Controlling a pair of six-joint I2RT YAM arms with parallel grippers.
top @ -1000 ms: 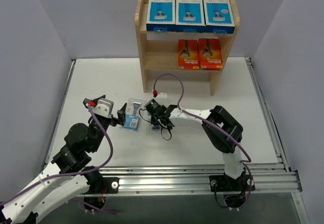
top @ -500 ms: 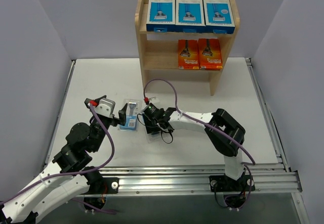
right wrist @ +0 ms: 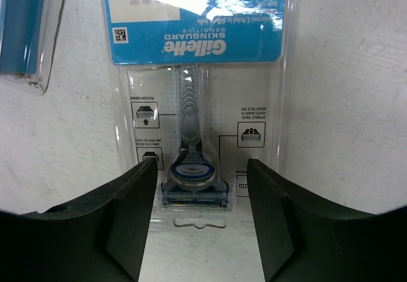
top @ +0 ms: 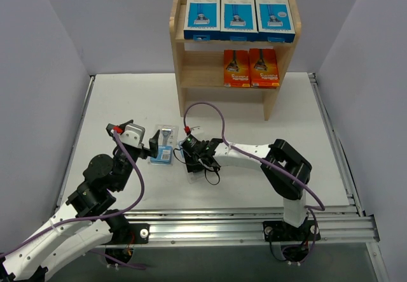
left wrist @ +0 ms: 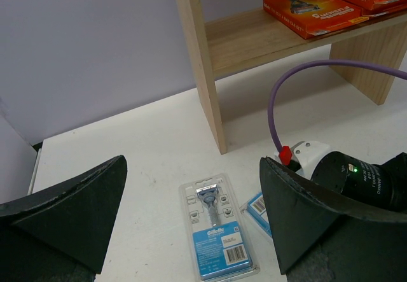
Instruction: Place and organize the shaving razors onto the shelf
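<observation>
The shelf (top: pixel 179 53) stands at the back of the table. Three blue-and-white razor boxes (top: pixel 237 16) sit on its top tier and two orange boxes (top: pixel 250 67) on the middle tier. Two clear blister-card razors lie flat on the table. One card (left wrist: pixel 219 234) lies well below my open left gripper (left wrist: pixel 191 231). The other card (right wrist: pixel 197 104) lies under my right gripper (right wrist: pixel 200 225), which is open, its jaws either side of the razor head and gripping nothing. In the top view the right gripper (top: pixel 193 155) hides most of that card.
The right arm's purple cable (top: pixel 213 110) loops above the table in front of the shelf. The shelf's left side panel (left wrist: pixel 197 59) rises just beyond the cards. Grey walls close in the left and right sides. A metal rail (top: pixel 254 221) runs along the near edge.
The right gripper has opened from nearly shut and shifted nearer, still over the second blister card. The left arm and its card have not moved.
</observation>
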